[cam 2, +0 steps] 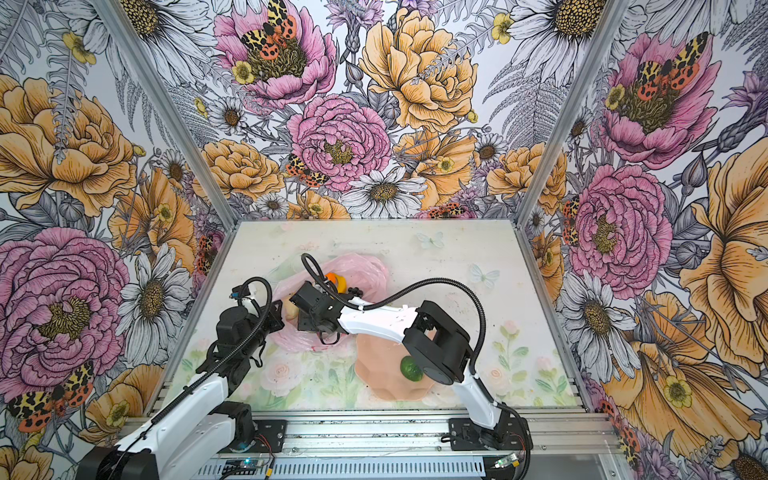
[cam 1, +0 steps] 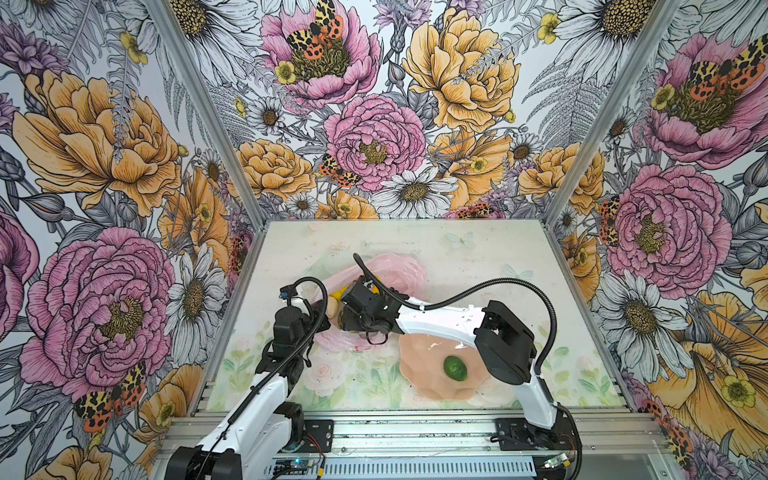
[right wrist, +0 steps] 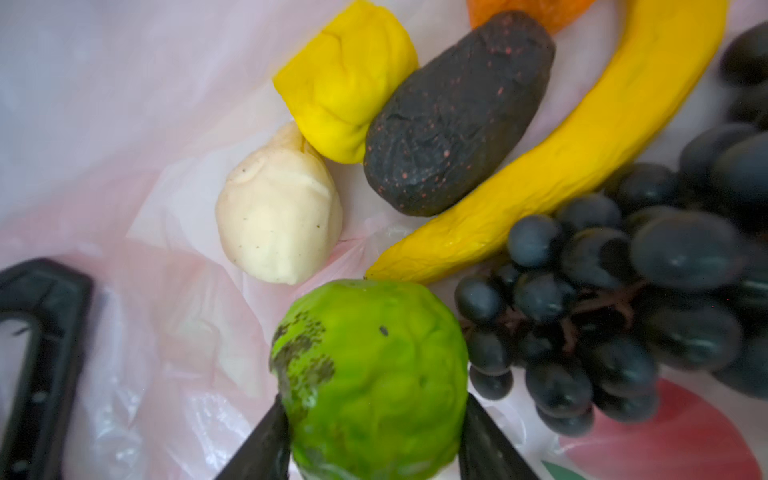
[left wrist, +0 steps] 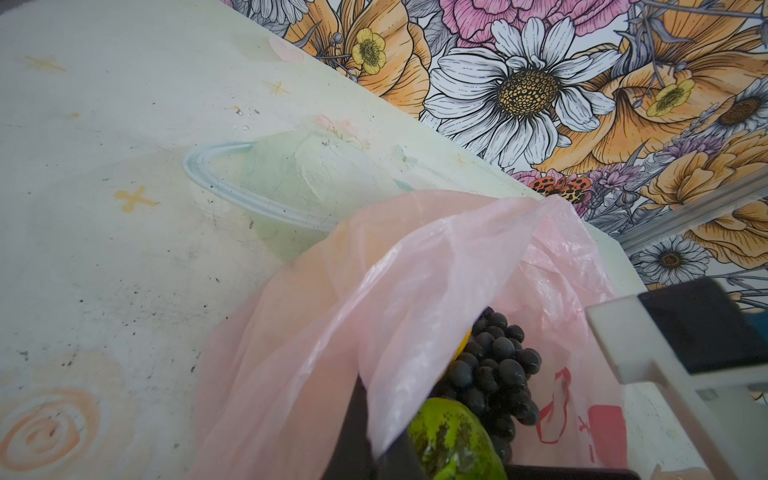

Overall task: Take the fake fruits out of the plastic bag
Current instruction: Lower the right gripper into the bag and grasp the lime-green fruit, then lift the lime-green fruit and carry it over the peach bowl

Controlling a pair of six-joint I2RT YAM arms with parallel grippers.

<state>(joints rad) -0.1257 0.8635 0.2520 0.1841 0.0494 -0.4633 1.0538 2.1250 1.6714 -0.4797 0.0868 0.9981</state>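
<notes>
Now | left hand (left wrist: 384,455) pinching crinkly translucent pink bag (left wrist: 415,286) | right hand (right wrist: 374,419) clamping bumpy lime-green citrus (right wrist: 374,357)

peach scalloped plate (cam 1: 419,365) on pastel table (cam 1: 478,257); flowered walls (cam 1: 374,124) around

You lose part of the orange (right wrist: 573,12), grape bunch (right wrist: 623,291) and lime-green citrus (right wrist: 374,374) at the right wrist view's edge; in both top views the right arm (cam 1: 436,322) covers much of the plastic bag (cam 1: 399,270).
</notes>
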